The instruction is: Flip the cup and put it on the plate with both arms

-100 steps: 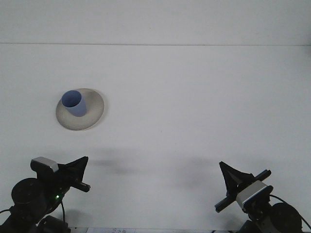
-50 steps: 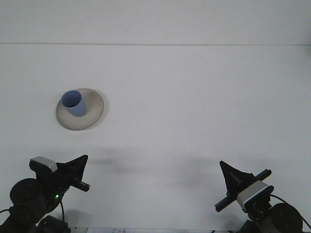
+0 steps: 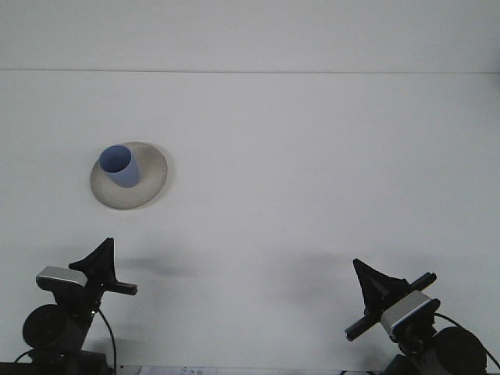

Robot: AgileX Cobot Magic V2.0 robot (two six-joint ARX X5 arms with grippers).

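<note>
A small blue plastic cup stands upright with its mouth up on a round beige plate, and it sits toward the plate's far left part. The plate lies on the white table, in the left half. The 2 arms are low at the near edge, well apart from the plate. The left gripper is in the near left corner and the right gripper in the near right corner. From this angle I cannot tell if their fingers are apart or together; neither one seems to hold anything
</note>
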